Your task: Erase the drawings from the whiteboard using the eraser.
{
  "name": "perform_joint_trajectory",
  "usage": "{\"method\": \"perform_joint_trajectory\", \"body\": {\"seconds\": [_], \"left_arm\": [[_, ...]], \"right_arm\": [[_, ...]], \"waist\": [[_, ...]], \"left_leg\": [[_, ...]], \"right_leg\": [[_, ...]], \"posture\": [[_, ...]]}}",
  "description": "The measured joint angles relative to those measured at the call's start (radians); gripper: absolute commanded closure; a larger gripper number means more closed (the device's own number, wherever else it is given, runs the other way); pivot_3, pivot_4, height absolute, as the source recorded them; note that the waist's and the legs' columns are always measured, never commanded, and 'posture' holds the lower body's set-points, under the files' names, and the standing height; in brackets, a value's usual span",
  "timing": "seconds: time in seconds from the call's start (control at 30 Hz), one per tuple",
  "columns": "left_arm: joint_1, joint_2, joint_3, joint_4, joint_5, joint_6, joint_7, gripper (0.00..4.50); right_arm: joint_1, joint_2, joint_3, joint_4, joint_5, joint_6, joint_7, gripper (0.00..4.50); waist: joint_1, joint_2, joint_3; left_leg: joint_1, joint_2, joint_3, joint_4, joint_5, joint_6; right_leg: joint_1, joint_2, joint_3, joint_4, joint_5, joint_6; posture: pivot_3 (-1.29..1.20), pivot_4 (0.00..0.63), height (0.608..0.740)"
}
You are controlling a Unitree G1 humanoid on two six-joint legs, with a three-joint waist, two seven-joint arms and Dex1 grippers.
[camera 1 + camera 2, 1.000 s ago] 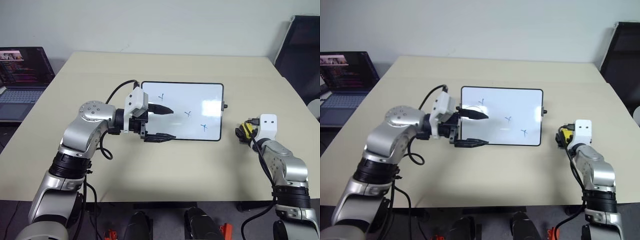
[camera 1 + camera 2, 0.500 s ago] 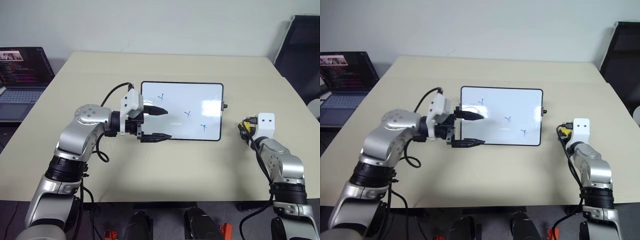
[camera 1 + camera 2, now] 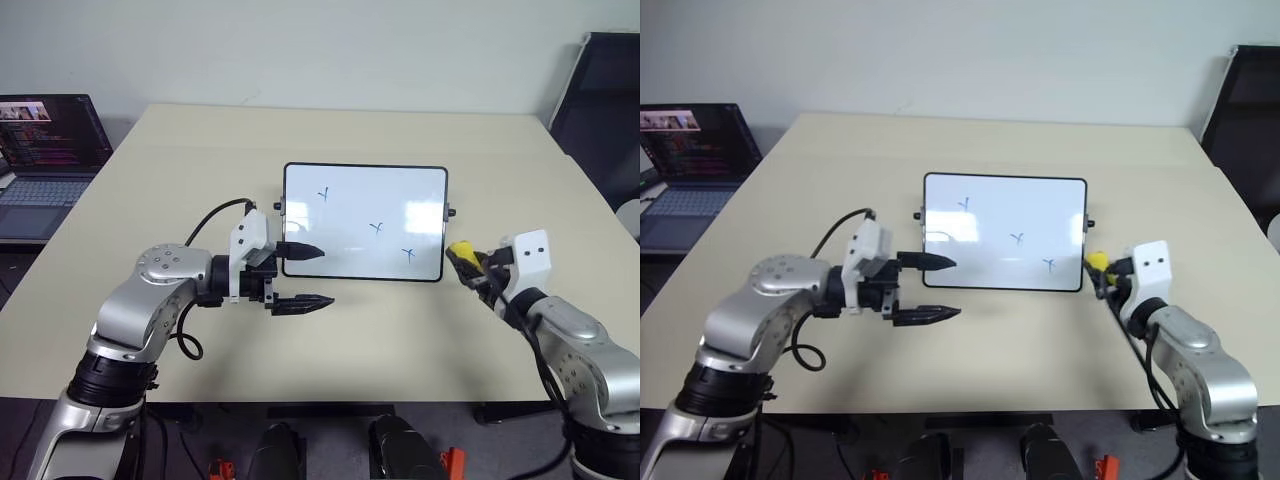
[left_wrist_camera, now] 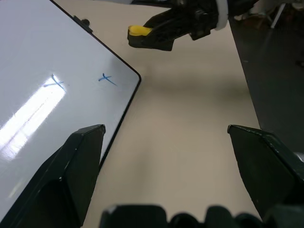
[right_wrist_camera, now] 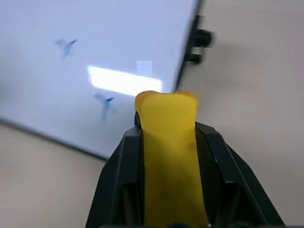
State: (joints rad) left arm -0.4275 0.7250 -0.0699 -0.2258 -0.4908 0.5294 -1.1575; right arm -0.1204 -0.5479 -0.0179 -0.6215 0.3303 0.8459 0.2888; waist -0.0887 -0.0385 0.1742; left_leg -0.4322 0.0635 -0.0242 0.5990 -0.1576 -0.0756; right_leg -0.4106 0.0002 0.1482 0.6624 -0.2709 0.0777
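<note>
Left eye view: the whiteboard [image 3: 365,222] lies flat on the beige table [image 3: 150,170], and all places below are given relative to it. 3 blue drawings [image 3: 376,229] sit on its surface, 1 toward the far left corner, 1 mid-board, 1 toward the near right corner. The left gripper [image 3: 304,275] hovers at the board's near left corner with jaws spread, 1 finger over the board's left edge and the other over bare table just in front of the near edge; nothing between them. The right gripper [image 3: 466,262] is just off the board's near right corner, clenched on the yellow eraser [image 3: 460,250], which is off the table surface and beside the board's right edge. A laptop [image 3: 45,160] stands well apart to the board's left, past the table edge.

Right eye view: same layout; eraser just right of the board's near right corner.

Left wrist view: 2 black fingers [image 4: 71,171] stand wide apart, 1 over the board's edge, 1 over table. 2 of the drawings lie near the board's rounded corner. Beyond that corner the right gripper holds the eraser, its yellow end sticking out clear of the board.

Right wrist view: the eraser is pinched between both fingers, its tip over the board's edge near a black side knob [image 5: 200,36]. 2 drawings show on the board beyond.
</note>
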Motion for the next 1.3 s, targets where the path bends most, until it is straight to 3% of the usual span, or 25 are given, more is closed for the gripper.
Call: {"method": "perform_joint_trajectory", "body": {"seconds": [0.13, 0.4, 0.77, 1.07, 1.3], "left_arm": [[0.002, 0.008, 0.000, 0.006, 0.008, -0.005, 0.008, 0.00], [-0.016, 0.006, -0.003, 0.040, 0.017, -0.024, 0.008, 0.00], [-0.017, 0.007, -0.003, 0.073, 0.026, -0.038, 0.005, 0.00], [-0.036, 0.008, -0.003, 0.090, 0.033, -0.041, -0.012, 0.00], [-0.038, 0.008, -0.003, 0.100, 0.035, -0.041, -0.012, 0.00]], "right_arm": [[-0.090, -0.060, 0.195, 0.034, -0.143, -0.055, 0.013, 3.39], [-0.277, 0.031, 0.260, 0.253, -0.303, -0.118, -0.035, 3.39], [-0.238, -0.065, 0.333, 0.251, -0.393, -0.094, 0.104, 3.39], [-0.292, -0.023, 0.311, 0.313, -0.479, -0.139, 0.042, 3.39], [-0.241, -0.089, 0.399, 0.232, -0.477, -0.114, 0.212, 3.39]], "waist": [[0.000, -0.001, 0.000], [0.006, -0.001, 0.001], [0.006, -0.002, 0.000], [0.005, -0.002, 0.000], [0.005, -0.002, 0.000]], "left_leg": [[0.000, 0.000, 0.000, 0.001, 0.000, 0.000], [-0.001, 0.000, 0.000, -0.001, 0.000, 0.000], [-0.001, 0.000, 0.000, 0.004, 0.000, 0.000], [-0.001, 0.000, 0.000, 0.009, 0.000, 0.000], [-0.001, 0.000, -0.001, 0.003, 0.000, 0.000]], "right_leg": [[0.000, 0.000, 0.000, 0.000, 0.000, -0.001], [-0.001, 0.000, -0.001, -0.001, 0.000, 0.000], [0.001, 0.000, -0.001, 0.001, 0.000, 0.000], [0.001, 0.000, 0.000, 0.001, 0.001, 0.000], [0.001, 0.000, -0.001, 0.001, 0.000, 0.000]], "posture": [[0.00, 0.150, 0.740], [0.00, 0.150, 0.740], [0.00, 0.150, 0.740], [0.00, 0.150, 0.740], [0.00, 0.150, 0.740]]}}
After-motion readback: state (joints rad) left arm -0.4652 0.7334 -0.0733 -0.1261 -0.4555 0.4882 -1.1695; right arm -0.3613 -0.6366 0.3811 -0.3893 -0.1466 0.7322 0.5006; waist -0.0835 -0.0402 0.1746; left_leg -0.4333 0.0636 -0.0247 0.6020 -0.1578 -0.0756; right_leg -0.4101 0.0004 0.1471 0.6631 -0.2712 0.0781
